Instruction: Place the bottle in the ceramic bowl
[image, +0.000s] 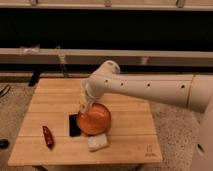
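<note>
The orange ceramic bowl (96, 121) sits at the middle of the wooden table (132, 132). My gripper (86, 100) hangs from the white arm that reaches in from the right, and it is over the bowl's left rim. It is shut, with no bottle in it.
A flat black object (74, 125) lies against the bowl's left side. A white sponge-like block (98, 142) lies just in front of the bowl. A red pepper-like object (47, 136) lies at the front left. A dark counter with a rail runs behind the table.
</note>
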